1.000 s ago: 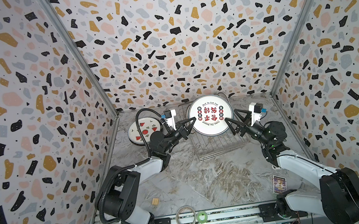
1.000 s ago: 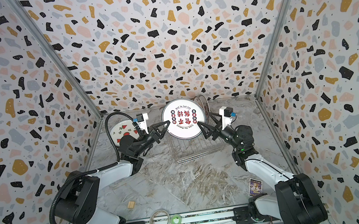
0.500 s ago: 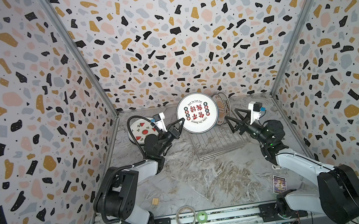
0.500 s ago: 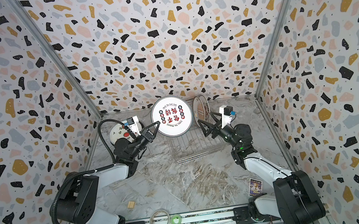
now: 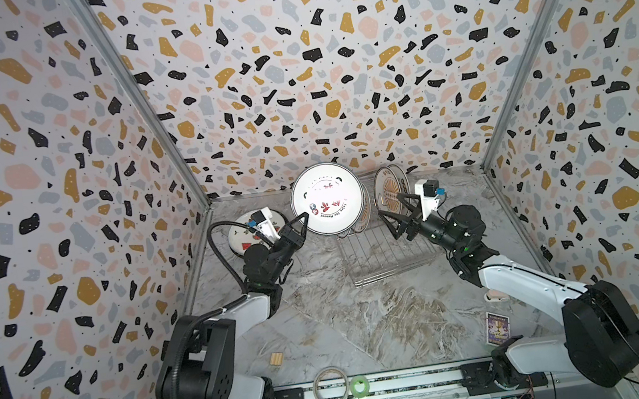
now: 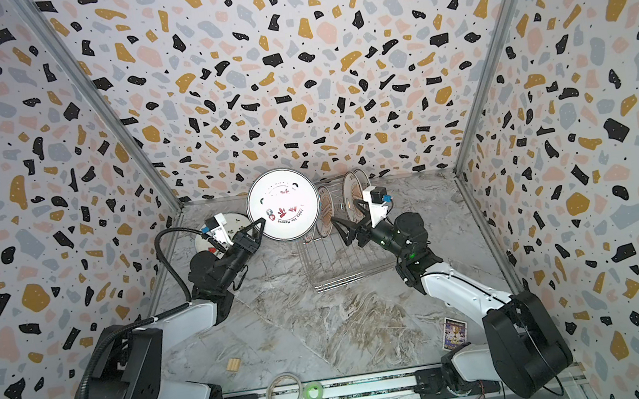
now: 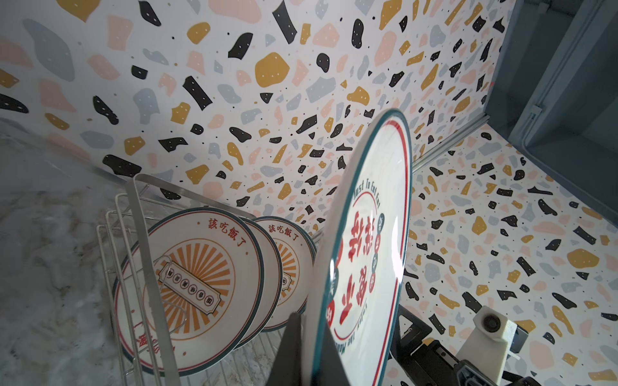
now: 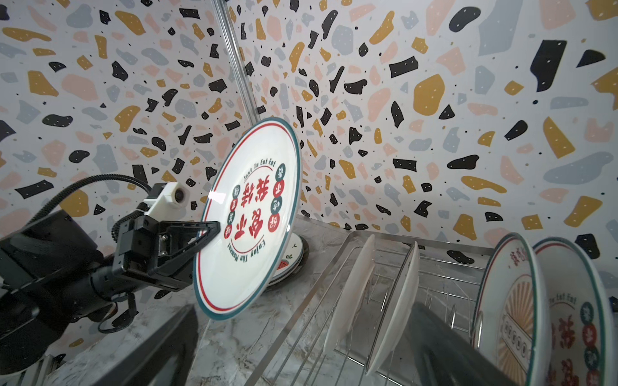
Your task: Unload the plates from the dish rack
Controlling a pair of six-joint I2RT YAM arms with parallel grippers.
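The left end effector (image 5: 304,216), clamped on the rim of the red-lettered plate (image 5: 328,197), has carried it left, clear of the dish rack (image 5: 384,255) and toward the stacked plates (image 5: 242,241) on the desk (image 5: 326,325), while the right end effector (image 5: 390,216) hangs wide open beside the rack's remaining plates (image 5: 390,195).

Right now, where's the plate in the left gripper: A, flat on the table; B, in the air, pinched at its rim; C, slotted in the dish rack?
B: the left gripper is shut on the rim of the red-character plate, which hangs tilted in the air, clear of the dish rack.
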